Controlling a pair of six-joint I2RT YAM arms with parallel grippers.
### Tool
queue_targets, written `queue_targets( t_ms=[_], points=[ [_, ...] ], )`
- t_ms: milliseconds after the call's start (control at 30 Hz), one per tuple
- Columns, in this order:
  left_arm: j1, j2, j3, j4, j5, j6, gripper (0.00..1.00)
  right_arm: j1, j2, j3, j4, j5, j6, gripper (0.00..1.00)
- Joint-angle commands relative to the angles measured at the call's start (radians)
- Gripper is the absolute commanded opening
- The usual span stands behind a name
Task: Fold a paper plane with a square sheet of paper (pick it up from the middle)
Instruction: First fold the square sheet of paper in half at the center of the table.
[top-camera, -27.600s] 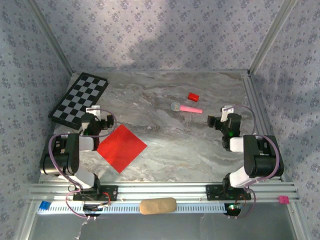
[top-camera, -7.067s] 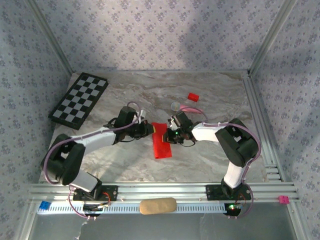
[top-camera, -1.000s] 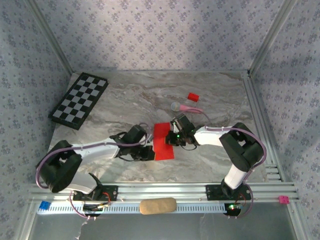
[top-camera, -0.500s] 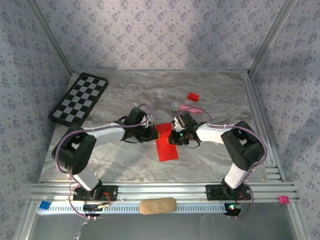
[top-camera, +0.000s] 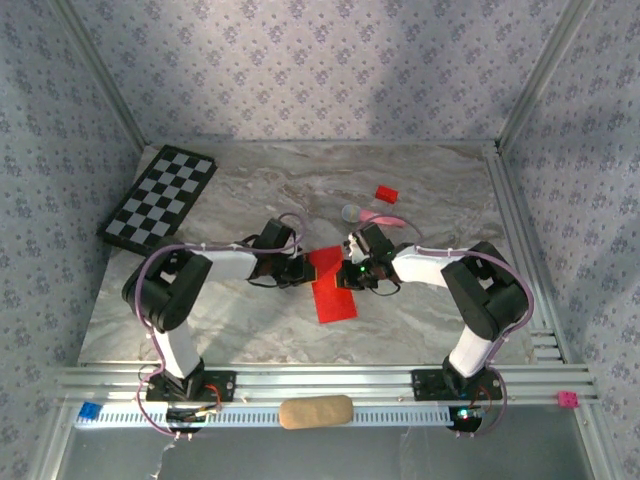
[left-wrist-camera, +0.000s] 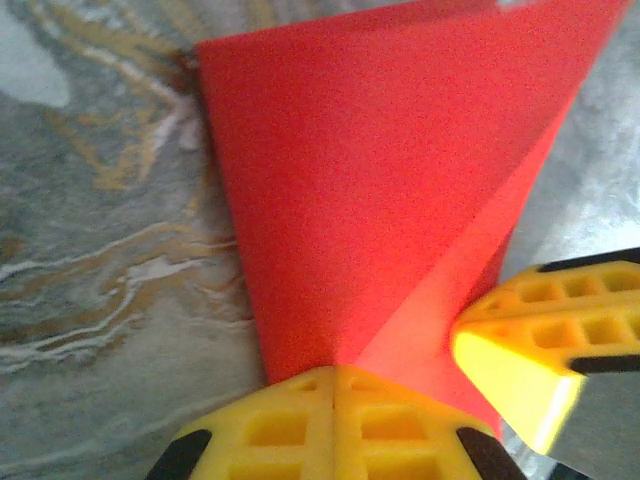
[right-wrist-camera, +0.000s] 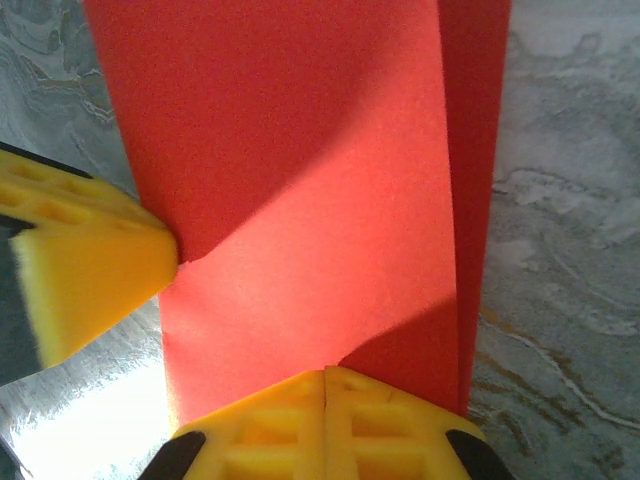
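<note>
The left gripper (left-wrist-camera: 335, 372) has its two yellow, waffle-gridded fingers pressed fully together, pinching the near edge of the square sheet of paper (left-wrist-camera: 350, 180). A diagonal shadow edge runs away from the fingertips. Just to its right, the right gripper (left-wrist-camera: 520, 350) presses its yellow tip against the same sheet.

From the right wrist, the right gripper (right-wrist-camera: 326, 375) is likewise closed tight, nipping the edge of the sheet. The paper there is thin, matte and bright red, doubled over into a long strip with one layer lifted and shadowed.

From above, the two grippers face each other across the strip, which lies between them on the table (top-camera: 250, 190), a smooth top with grey marble veining.

Beyond the right gripper lies a pink stick (top-camera: 380, 216) with a grey round head. A small red block (top-camera: 386, 194) sits a little farther off.

Well beyond the left gripper, to its left, a flat black-and-white checkerboard (top-camera: 160, 200) lies at the table's far corner.
</note>
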Motion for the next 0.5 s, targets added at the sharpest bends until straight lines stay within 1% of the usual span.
queue_targets(
  t_ms=[0, 100, 200, 367, 467],
  points=[
    [0.011, 0.044, -0.016, -0.022, -0.026, 0.007, 0.03, 0.005, 0.048, -0.034, -0.114, 0.057, -0.005, 0.00],
    [0.010, 0.047, -0.027, -0.044, -0.038, -0.006, 0.02, 0.005, 0.042, -0.039, -0.114, 0.060, -0.002, 0.00],
    [0.011, 0.004, -0.018, -0.063, -0.035, -0.004, 0.02, 0.006, 0.037, -0.039, -0.115, 0.062, 0.000, 0.00],
    [0.012, -0.068, 0.068, -0.141, -0.012, 0.038, 0.05, 0.006, 0.030, -0.040, -0.118, 0.067, 0.001, 0.00],
    [0.020, -0.068, 0.100, -0.148, 0.001, 0.066, 0.05, 0.005, 0.028, -0.041, -0.118, 0.068, 0.000, 0.00]
  ],
)
